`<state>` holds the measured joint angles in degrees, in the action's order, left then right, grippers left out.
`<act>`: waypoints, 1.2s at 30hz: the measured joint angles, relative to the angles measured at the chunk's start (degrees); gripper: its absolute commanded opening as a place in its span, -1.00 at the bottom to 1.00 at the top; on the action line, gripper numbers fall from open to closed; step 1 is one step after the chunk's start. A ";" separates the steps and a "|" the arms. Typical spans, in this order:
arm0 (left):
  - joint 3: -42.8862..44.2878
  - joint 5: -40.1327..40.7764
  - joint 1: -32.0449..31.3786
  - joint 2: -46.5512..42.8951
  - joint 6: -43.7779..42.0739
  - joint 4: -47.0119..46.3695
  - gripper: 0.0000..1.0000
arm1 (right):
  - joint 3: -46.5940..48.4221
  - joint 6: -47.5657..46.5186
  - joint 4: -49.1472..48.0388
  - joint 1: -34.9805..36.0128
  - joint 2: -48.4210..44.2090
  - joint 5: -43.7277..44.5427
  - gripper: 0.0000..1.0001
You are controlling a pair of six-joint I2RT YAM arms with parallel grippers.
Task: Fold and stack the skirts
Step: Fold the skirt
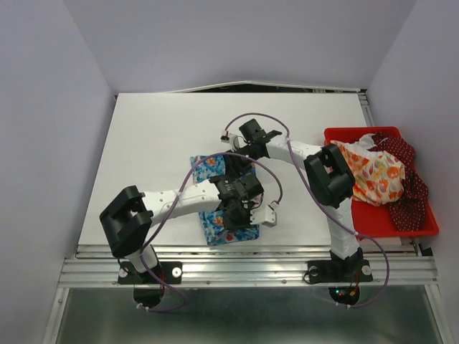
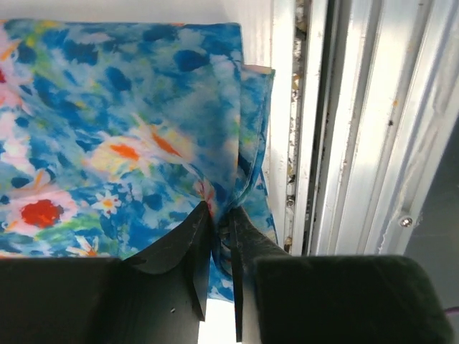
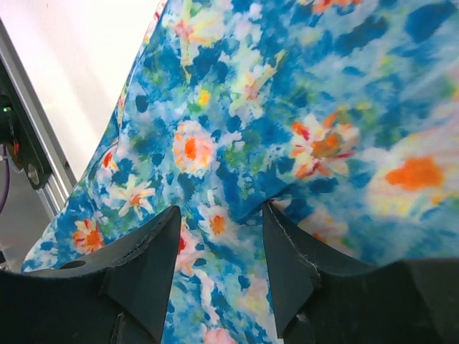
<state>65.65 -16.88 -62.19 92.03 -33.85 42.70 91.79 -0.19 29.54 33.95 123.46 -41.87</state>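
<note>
The blue flowered skirt [image 1: 212, 169] lies partly folded in the middle of the table. My left gripper [image 2: 221, 216] is shut on a bunched edge of this skirt [image 2: 129, 122], close to the table's near edge. In the top view the left gripper [image 1: 237, 213] sits over the skirt's near end. My right gripper [image 3: 221, 209] is open just above the same skirt [image 3: 287, 93], and its right fingertip [image 3: 276, 222] meets a crease in the cloth. The cream skirt with orange flowers [image 1: 376, 178] and the dark red dotted skirt [image 1: 410, 204] lie heaped in the red tray.
The red tray [image 1: 358, 217] stands at the table's right side. A metal rail [image 2: 344, 143] runs along the near edge, right beside the left gripper. White walls close in the table on the left, back and right.
</note>
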 measured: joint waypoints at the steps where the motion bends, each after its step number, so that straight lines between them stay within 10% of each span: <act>1: -0.42 0.90 0.00 0.00 0.35 -0.57 -0.21 | 0.00 0.00 0.02 0.09 0.17 -0.20 0.08; 7: -5.25 3.91 -1.20 0.07 2.51 -5.03 0.40 | -1.95 -0.17 -0.48 0.20 1.95 -2.10 -0.03; 31: -7.72 20.96 -16.24 6.91 13.68 -12.09 0.42 | -8.72 0.09 -5.20 0.09 0.70 -6.51 -0.17; 36: -6.73 23.56 -17.27 8.39 14.45 -11.54 -0.05 | -8.72 0.20 -5.20 0.09 0.70 -6.43 -0.17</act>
<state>58.92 6.68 -79.46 100.42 -19.40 31.16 83.07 0.01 24.34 34.04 124.16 -48.29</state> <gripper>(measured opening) 0.671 0.414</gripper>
